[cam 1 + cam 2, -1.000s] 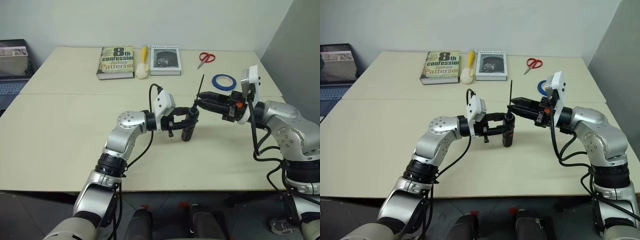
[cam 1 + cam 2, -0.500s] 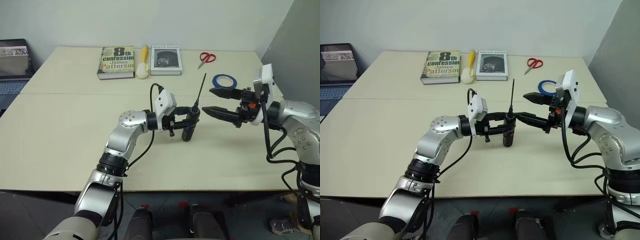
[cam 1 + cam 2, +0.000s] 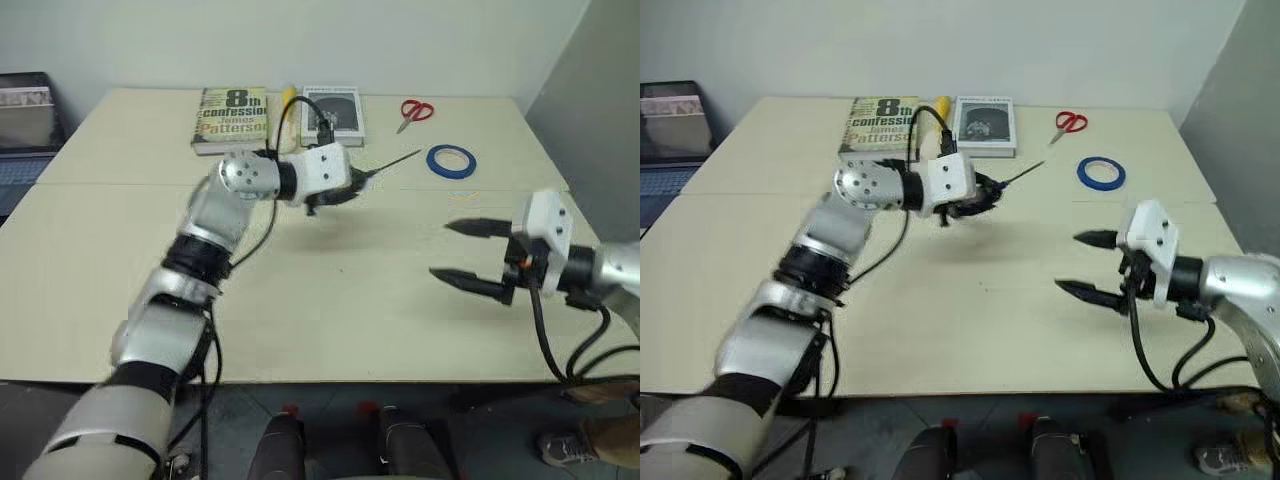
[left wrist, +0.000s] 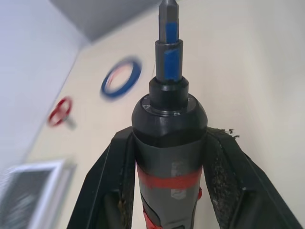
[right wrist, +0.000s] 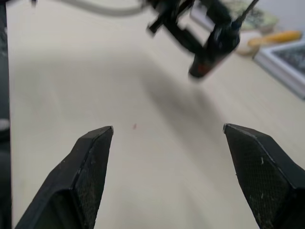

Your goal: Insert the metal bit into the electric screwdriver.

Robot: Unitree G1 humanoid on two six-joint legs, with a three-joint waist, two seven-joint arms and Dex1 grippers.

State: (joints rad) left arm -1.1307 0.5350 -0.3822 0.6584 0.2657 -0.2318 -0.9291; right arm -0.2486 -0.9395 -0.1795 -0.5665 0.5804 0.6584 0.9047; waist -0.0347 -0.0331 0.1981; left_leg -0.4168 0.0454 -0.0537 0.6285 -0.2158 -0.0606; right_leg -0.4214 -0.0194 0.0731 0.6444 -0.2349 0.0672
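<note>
Left tool (image 4: 167, 157): you are holding the screwdriver (image 4: 169, 138) clamped between both fingers (image 4: 107, 186), lifted above the counter (image 3: 330, 300) in front of the books (image 3: 232, 118).
Bit (image 3: 395, 161): it is sitting in the screwdriver's tip, sticking out toward the blue tape ring (image 3: 450, 159) and the scissors (image 3: 413, 111).
Right tool (image 3: 462, 255): you are keeping it spread wide and empty, well apart from the screwdriver, high over the counter on your right.
Right wrist view: the screwdriver (image 5: 214, 45) is hanging far ahead of the parted fingers (image 5: 90, 167).
</note>
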